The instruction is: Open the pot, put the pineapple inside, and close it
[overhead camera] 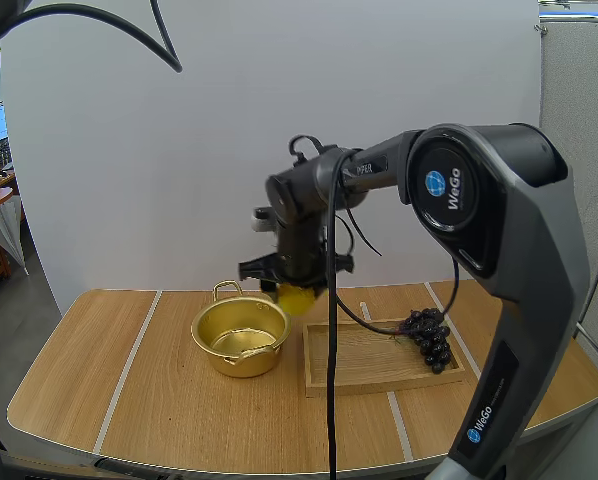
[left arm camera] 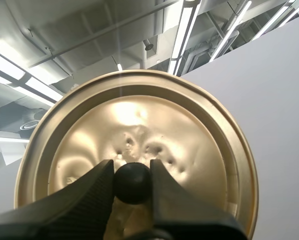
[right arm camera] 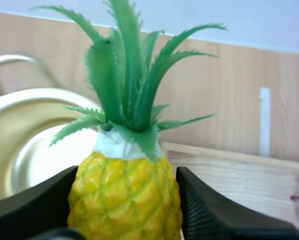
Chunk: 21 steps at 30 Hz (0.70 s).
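Scaly yellow pineapple [right arm camera: 124, 196]; dimpled golden lid [left arm camera: 189, 131]

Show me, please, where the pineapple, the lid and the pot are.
pineapple [right arm camera: 124, 200], right wrist view, on its yellow body.
lid [left arm camera: 189, 145], left wrist view, on its golden face.
pot [overhead camera: 244, 365], high view, on its front outer wall.

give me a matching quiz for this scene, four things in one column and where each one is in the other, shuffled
1 pineapple
2 lid
3 pot
4 grapes

a on the wooden tray
b pinched in the left claw
c standing open on the table
d held in the right claw

Pairs: 1-d, 2-b, 3-c, 4-a
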### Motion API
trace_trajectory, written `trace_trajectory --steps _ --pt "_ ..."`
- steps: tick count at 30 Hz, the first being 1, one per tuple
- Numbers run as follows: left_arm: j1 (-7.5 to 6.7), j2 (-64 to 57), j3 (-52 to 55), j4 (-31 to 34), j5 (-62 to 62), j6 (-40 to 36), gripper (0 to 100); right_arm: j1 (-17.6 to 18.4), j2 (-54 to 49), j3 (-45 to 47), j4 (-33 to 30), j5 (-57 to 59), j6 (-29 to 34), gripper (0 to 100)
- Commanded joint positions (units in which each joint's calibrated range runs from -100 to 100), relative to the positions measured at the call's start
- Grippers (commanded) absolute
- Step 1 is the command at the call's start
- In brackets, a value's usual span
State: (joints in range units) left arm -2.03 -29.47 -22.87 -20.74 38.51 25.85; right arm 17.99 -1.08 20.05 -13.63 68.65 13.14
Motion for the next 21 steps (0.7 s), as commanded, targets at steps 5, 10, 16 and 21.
trace_trajectory --steps 5,10,16,21 --pt "-0.16 -0.5 -0.6 0.2 -1.8 -0.6 0 7.7 -1.2 -2.7 -0.3 2.0 -5.7 0" --pt "-0.16 -0.5 -0.6 0.2 -1.8 -0.6 0 10.0 -0.7 -2.7 -2.5 0.6 -5.7 0" --pt "-0.16 -0.5 -0.6 0.2 -1.8 -0.6 0 10.1 3.4 -2.7 -3.3 0.1 -5.4 0" --pt "-0.16 -0.5 -0.6 0.2 -1.8 -0.6 0 10.1 5.8 -2.7 -5.1 -1.1 -5.3 0"
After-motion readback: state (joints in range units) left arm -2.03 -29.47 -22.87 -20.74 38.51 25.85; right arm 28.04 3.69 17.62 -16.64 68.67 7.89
